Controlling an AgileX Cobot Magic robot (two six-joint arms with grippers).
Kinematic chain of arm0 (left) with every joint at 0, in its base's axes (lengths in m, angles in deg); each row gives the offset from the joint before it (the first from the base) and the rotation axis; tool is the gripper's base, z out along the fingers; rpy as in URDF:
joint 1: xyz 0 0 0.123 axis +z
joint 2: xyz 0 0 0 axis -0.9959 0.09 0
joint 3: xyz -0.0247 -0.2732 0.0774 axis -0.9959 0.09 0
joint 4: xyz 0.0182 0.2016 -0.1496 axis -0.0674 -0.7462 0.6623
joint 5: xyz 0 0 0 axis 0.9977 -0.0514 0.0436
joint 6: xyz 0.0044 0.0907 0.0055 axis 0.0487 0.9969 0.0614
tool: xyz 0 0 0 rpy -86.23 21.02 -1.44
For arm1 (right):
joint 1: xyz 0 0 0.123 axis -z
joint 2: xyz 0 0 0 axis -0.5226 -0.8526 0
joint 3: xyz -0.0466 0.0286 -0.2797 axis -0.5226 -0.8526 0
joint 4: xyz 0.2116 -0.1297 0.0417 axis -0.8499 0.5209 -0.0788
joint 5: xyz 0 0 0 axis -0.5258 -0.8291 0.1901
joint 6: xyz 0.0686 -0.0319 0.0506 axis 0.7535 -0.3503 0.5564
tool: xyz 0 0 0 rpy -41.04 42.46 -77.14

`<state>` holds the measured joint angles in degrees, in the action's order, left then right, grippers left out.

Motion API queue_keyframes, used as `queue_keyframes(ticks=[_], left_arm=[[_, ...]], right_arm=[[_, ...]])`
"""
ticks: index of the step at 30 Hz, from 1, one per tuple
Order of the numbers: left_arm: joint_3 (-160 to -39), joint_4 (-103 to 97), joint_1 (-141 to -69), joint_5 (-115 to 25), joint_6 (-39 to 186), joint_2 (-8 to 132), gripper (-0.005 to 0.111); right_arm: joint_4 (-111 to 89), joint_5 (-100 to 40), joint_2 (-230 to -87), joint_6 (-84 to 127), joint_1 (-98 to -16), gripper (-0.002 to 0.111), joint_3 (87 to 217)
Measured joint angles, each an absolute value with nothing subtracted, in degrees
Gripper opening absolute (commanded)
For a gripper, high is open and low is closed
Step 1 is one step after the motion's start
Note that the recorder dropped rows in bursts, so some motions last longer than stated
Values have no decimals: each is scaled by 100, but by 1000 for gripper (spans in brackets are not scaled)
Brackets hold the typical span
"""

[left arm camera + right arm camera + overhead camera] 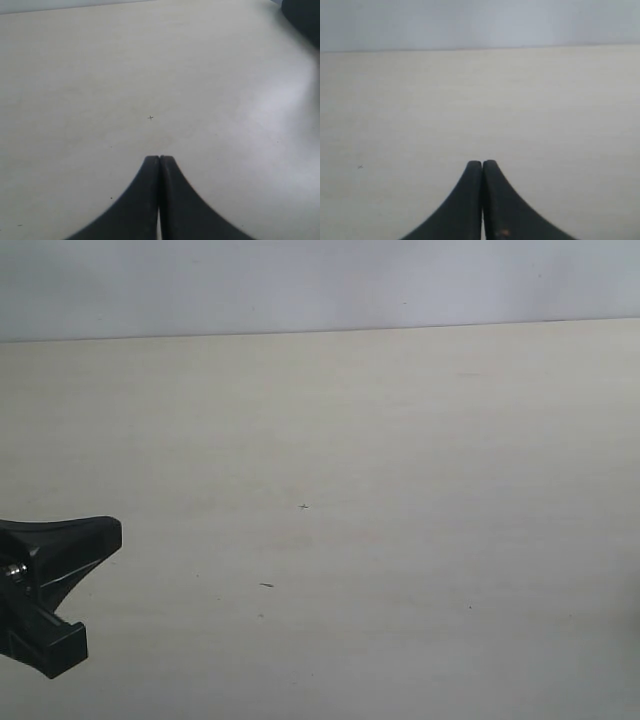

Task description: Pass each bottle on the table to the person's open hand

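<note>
- Left gripper [159,159]: your two black fingers are pressed flat against each other right up to the tips. No gap shows between them and they hold nothing.
- Right gripper [482,163]: the same finding. The fingers are closed tight on each other with nothing in their grasp.
- Table [75,75]: the pale beige matte top lies directly beneath both grippers. It runs on ahead of them and fills most of every view.
- Left arm [55,550]: in the exterior view a black part of it juts in at the lower left edge, above the tabletop.
- Short dark dash [266,585]: a small mark on the nearer part of the table, right of the left arm.
- Cross-shaped mark [303,506]: a tiny dark mark just beyond the dash, near the middle of the tabletop. In the left wrist view it sits a little ahead of your closed fingertips.
- Bottles: you cannot place them from any of the three views.
- Dark blurred shape [302,17]: it shows at one corner of the left wrist view, over the far table. It is too blurred to identify.
- Wall [320,280]: a plain pale grey surface rising behind the table's straight far edge.
</note>
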<state>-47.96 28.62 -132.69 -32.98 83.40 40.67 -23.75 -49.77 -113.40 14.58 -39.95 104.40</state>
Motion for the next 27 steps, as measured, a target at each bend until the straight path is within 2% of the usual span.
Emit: queue_keyframes(ticks=[7,27], left_arm=[[-4796,2862,-13269,-3298,8340,4067,0],[-4796,2862,-13269,-3298,8340,4067,0]], right_arm=[[-2092,-4932,-9900,1407,-3526,0,9774],[-2031,-4666,-8711,1407,-3438,0,8917]])
